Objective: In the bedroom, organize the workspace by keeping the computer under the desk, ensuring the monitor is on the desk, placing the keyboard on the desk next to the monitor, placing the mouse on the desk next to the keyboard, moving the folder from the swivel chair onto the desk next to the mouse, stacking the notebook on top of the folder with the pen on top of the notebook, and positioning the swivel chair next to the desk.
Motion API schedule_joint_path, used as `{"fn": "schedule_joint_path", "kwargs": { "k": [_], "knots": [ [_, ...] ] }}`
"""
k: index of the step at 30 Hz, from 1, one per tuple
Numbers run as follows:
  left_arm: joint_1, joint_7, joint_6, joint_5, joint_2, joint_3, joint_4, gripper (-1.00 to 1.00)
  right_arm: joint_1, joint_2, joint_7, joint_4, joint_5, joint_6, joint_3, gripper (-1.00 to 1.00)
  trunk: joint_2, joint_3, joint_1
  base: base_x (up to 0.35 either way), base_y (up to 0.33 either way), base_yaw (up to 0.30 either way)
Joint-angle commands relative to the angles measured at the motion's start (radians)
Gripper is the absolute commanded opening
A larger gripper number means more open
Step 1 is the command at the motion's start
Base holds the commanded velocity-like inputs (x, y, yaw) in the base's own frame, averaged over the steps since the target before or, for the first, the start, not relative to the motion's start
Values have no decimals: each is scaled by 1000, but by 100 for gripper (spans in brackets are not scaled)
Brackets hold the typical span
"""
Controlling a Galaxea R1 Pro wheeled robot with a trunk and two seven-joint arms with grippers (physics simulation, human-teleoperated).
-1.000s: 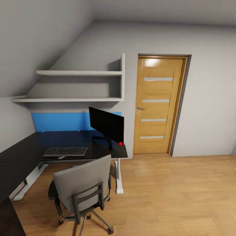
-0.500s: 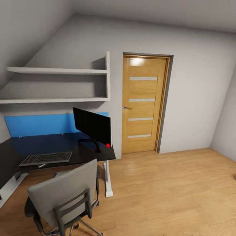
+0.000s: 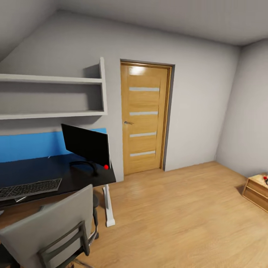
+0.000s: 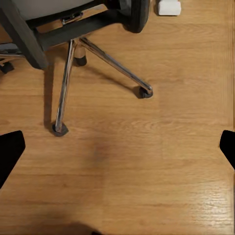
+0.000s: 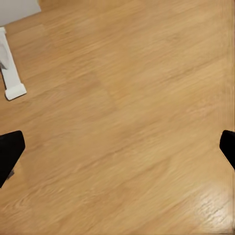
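Observation:
The black-topped desk [image 3: 63, 169] stands at the left of the head view, with its white leg [image 3: 108, 208] at the right end. The monitor [image 3: 86, 144] stands on it, with a red light at its lower corner. The black keyboard [image 3: 28, 189] lies flat on the desk in front of and left of the monitor. The grey swivel chair [image 3: 52, 230] stands before the desk with its back toward me. Its chrome base [image 4: 93, 58] shows in the left wrist view. My left gripper [image 4: 117, 149] and right gripper [image 5: 117, 149] are both open over bare wood floor, holding nothing.
A wooden door [image 3: 145, 117] is shut in the far wall. Grey wall shelves [image 3: 52, 96] hang above a blue panel [image 3: 29, 145]. A low wooden unit [image 3: 257, 190] stands at the right edge. Open wood floor [image 3: 178, 216] stretches to the right.
The whole head view has swung right: desk, monitor, chair and door have slid left in the picture, and the right wall and low wooden unit have come into view.

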State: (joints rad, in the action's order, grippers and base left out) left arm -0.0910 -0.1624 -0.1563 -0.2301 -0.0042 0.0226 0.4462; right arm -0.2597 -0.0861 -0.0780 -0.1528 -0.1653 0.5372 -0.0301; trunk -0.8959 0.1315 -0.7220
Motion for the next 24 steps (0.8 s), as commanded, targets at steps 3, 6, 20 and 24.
{"fn": "schedule_joint_path", "kwargs": {
  "k": [3,6,20,24],
  "knots": [
    [0,0,-3,-5,0,2,0,100,-1,0,-2,1,-6,3,-4,100,-1,2,0,0,0,-297],
    [0,0,-2,-5,-1,2,0,100,-1,-1,-2,1,-7,4,-4,100,-1,2,0,0,0,-283],
    [0,0,-2,-5,0,2,0,100,-1,2,-3,-1,-12,3,-1,100,-1,17,0,0,0,-166],
    [0,-2,-4,-5,0,3,0,100,-1,3,-4,-1,-14,3,0,100,-1,23,0,123,0,-130]
  ]
}}
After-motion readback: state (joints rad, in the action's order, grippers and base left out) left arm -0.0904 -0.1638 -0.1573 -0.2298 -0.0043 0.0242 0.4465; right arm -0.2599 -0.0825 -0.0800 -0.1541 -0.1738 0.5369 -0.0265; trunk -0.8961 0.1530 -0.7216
